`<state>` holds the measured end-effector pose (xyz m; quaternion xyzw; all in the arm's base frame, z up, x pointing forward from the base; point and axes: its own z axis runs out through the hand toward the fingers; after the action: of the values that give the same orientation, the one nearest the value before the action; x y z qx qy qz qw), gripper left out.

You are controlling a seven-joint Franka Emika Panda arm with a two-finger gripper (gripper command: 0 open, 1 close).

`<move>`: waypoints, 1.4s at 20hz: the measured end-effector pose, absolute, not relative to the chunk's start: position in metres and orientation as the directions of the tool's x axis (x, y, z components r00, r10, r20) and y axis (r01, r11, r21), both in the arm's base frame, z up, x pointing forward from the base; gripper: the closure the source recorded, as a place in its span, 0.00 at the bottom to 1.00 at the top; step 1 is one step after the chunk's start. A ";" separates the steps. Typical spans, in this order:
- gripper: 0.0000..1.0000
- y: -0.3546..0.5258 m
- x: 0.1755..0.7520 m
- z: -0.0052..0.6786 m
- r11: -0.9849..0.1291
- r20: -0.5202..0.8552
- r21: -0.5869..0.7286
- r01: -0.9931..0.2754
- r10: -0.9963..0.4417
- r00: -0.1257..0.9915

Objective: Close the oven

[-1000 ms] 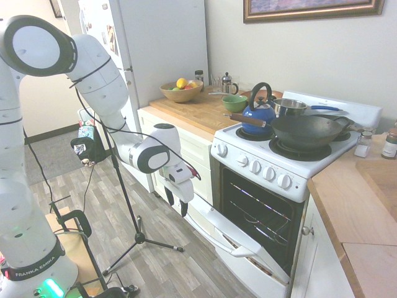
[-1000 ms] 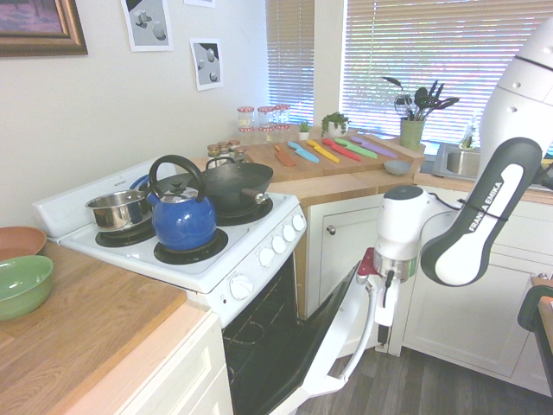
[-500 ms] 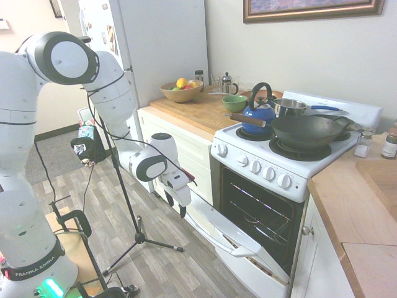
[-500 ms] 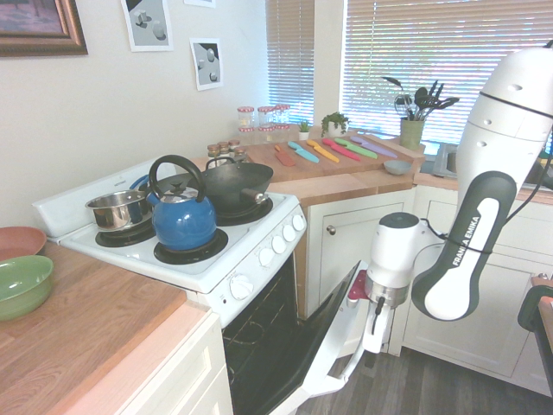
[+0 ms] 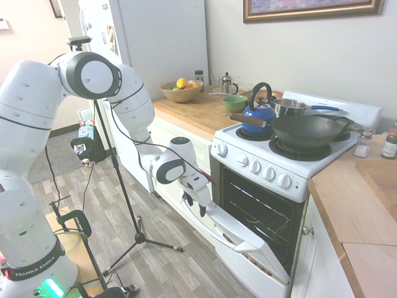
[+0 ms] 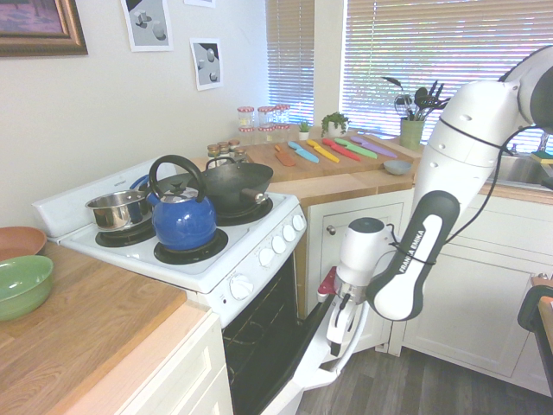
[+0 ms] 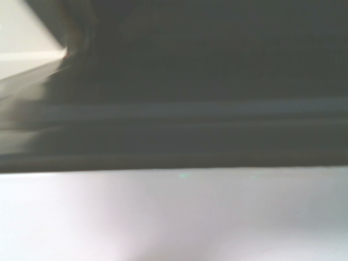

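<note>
The white oven (image 5: 280, 180) stands between wooden counters, knobs in a row on its front panel, and shows in the second exterior view as the oven (image 6: 246, 277). Its drop-down door (image 5: 243, 241) hangs partly open, tilted out from the dark racked interior (image 5: 263, 211). My gripper (image 5: 200, 208) is low at the door's outer side near the bar handle (image 5: 214, 231), pressed against it, fingers apart with nothing between them. The same gripper (image 6: 333, 339) sits against the door (image 6: 316, 367). The wrist view is a blur of white door surface (image 7: 174, 217) under a dark band.
A blue kettle (image 5: 258, 113), a dark wok (image 5: 307, 130) and a steel pot (image 5: 286, 106) sit on the burners. White cabinets (image 5: 180, 149) flank the oven, and a tall refrigerator (image 5: 158, 43) stands further left. Wood-look floor (image 5: 149, 261) lies in front.
The arm has swung in toward the oven and the gripper has reached the door's outer face. The door has tilted up, closer to the oven front.
</note>
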<state>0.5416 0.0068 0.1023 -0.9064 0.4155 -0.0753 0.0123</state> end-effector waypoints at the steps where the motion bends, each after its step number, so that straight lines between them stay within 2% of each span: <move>1: 0.00 0.001 0.549 0.099 -0.652 0.133 -0.083 -0.754 -0.757 0.640; 8: 0.00 0.026 0.577 0.102 -0.693 0.152 -0.098 -0.714 -0.720 0.677; 20: 0.00 0.064 0.630 0.137 -0.672 0.210 -0.150 -0.726 -0.739 0.640; 25: 0.00 0.072 0.640 0.170 -0.686 0.233 -0.185 -0.704 -0.727 0.646; 28: 0.00 0.079 0.626 0.196 -0.696 0.214 -0.180 -0.695 -0.717 0.663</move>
<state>0.6256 0.0792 0.1961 -0.9110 0.3875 -0.1350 0.0414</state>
